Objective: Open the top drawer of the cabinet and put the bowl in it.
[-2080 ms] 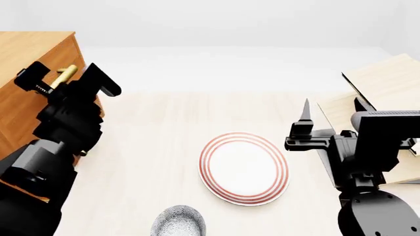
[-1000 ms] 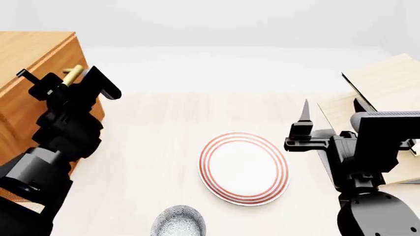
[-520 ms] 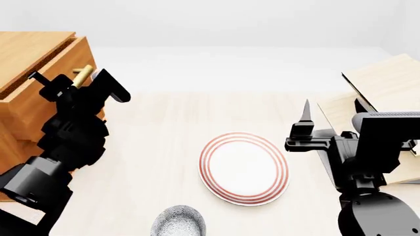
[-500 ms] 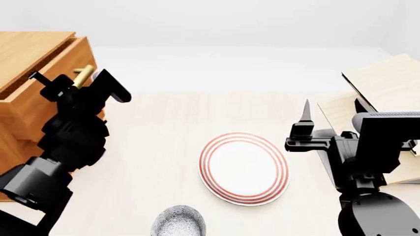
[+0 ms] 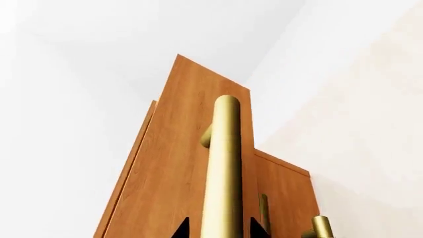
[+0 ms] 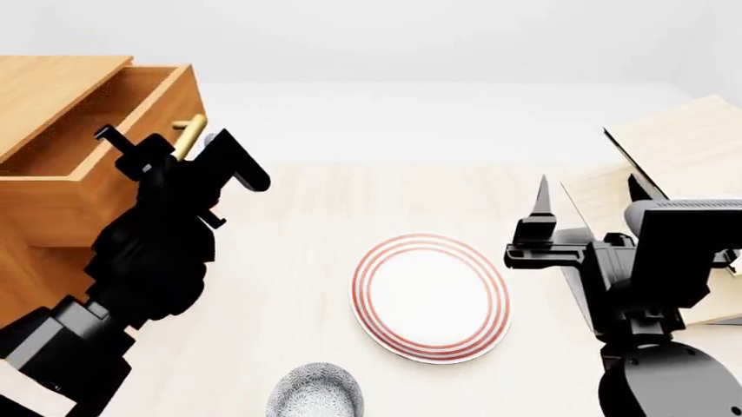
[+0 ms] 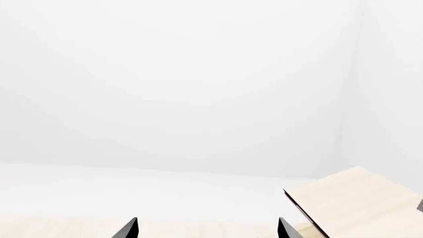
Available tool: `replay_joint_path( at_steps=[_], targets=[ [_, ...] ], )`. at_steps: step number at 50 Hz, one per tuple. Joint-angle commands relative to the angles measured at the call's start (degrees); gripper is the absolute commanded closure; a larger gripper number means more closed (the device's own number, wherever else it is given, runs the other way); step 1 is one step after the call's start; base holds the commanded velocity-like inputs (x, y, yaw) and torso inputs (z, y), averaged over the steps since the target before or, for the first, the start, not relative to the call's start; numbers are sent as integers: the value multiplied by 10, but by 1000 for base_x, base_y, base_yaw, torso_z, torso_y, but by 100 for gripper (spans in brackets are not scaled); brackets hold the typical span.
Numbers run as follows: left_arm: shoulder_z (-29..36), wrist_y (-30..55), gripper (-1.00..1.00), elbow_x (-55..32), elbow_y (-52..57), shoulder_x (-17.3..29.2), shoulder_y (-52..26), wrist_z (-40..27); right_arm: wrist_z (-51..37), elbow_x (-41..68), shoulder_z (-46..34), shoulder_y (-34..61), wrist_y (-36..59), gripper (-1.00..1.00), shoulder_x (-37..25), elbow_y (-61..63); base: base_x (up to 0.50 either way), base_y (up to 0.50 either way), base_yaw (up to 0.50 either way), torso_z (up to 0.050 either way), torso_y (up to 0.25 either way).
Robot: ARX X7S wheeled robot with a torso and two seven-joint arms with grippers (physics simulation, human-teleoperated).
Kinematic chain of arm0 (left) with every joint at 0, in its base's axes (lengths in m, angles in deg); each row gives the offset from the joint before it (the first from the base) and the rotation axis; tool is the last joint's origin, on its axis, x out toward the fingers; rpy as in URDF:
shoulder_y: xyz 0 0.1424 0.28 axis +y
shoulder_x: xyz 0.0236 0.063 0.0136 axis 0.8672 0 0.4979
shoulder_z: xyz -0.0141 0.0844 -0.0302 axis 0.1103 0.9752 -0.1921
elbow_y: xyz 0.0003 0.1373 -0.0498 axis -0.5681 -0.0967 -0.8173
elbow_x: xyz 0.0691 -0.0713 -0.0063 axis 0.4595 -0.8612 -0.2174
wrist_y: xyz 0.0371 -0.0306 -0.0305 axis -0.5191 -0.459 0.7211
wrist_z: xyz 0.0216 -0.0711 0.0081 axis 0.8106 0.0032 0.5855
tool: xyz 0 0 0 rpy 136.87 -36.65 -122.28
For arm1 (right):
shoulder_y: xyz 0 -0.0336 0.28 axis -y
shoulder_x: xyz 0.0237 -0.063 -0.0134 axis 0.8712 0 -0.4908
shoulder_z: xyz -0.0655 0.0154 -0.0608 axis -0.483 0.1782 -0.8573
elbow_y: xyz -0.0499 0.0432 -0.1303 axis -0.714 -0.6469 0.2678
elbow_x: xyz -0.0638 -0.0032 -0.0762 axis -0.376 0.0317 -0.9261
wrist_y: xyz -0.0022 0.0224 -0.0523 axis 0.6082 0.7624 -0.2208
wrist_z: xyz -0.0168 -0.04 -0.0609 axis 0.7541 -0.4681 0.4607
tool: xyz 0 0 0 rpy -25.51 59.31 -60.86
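The bowl [image 6: 314, 391] is sliced off by the head view's bottom edge, only its speckled upper part showing. The left tool [image 6: 186, 143] covers most of the top drawer's [image 6: 87, 169] brass handle [image 6: 189, 136], and the cabinet [image 6: 35, 261] runs off the left edge. The right tool [image 7: 206, 229] shows only two dark fingertips [image 7: 129, 229] in its wrist view.

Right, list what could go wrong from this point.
The left gripper grips the brass bar handle of the orange-brown wooden top drawer, which looks part-way open; a slip might stall it. The speckled grey-blue bowl lies near the table's front edge, so a clumsy grasp could knock it off.
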State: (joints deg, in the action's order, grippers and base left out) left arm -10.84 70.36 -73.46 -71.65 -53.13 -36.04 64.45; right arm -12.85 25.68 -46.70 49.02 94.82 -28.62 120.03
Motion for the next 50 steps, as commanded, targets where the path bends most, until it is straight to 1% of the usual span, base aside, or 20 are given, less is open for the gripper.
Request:
replay_joint_path(
  at_steps=[1,5,23,24,31,43,47,50],
  targets=[
    [8,5,100,-26,56,-1,9,-1,-1,3,1,-3,-5,-100,-1,-1,0,0,0,0,0],
    [11,14,100,-26,77,2,14,0,-1,3,2,-5,-8,-100,-1,-3,-3,0,0,0,0],
    [11,20,100,-29,102,3,18,4,-4,9,5,-9,-12,-100,-3,-3,-8,0,3,0,4],
    [8,20,-100,-29,106,3,17,1,-4,9,4,-9,-13,-100,-3,-4,-12,0,6,0,11],
    [6,46,-100,-32,165,13,16,8,-5,10,3,-9,-15,-100,-4,-6,-2,0,1,0,2],
    [26,118,-100,-35,361,40,35,20,-7,13,3,-9,-15,-100,-5,-3,0,0,0,0,0],
    [17,143,-100,-40,420,40,23,26,-8,14,3,-10,-16,-100,-6,-2,0,0,0,0,0],
    [-11,169,-100,-48,463,34,1,33,-8,14,2,-11,-18,-100,-6,-3,0,0,0,0,0]
  ],
)
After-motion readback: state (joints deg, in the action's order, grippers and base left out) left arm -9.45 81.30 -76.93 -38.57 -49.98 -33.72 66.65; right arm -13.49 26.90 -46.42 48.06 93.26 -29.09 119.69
